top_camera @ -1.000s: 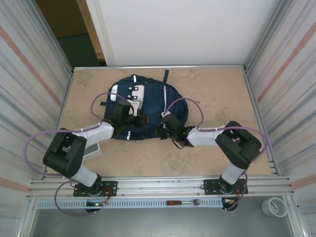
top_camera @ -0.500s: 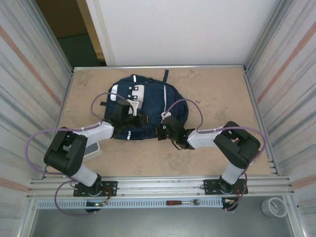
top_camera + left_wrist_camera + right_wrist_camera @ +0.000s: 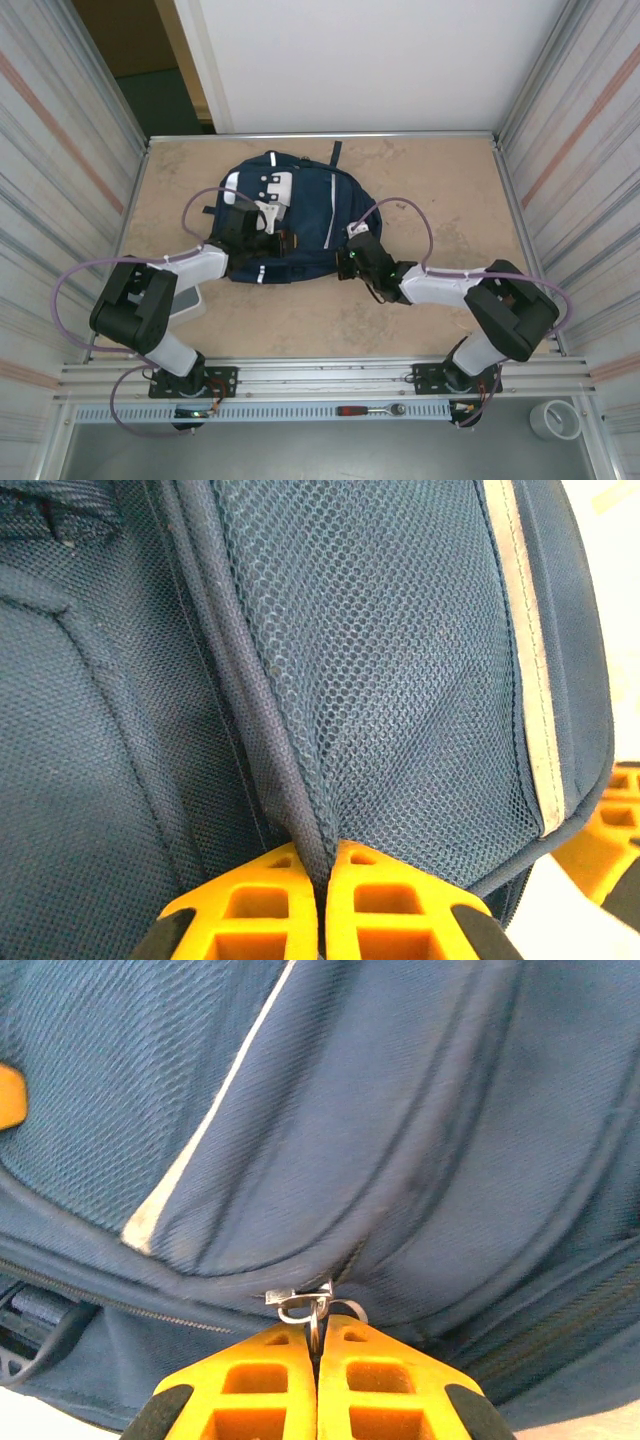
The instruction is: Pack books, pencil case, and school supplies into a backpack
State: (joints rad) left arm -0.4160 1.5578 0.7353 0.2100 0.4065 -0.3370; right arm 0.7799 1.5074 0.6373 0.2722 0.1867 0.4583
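Both grippers are pressed together. Our left gripper (image 3: 325,858) pinches a piped seam beside the honeycomb mesh panel (image 3: 400,680) of the large navy-blue fabric backpack (image 3: 300,215). Our right gripper (image 3: 317,1338) nips the small metal zipper pull (image 3: 310,1305) between its yellow fingers.

We see tight woven cloth on the backpack, curved stitched seams, white patches (image 3: 275,190) on the front and a thin white stripe (image 3: 330,210) running down it. It lies flat, front up. Its long axis runs from left to right, tipped slightly. The dark hang loop (image 3: 335,152) at its top points to the far edge, and its bottom faces the arm bases.

It sits left of centre on the tan, stone-patterned tabletop (image 3: 450,190). A red-handled ratchet (image 3: 370,410) lies on the near rail.
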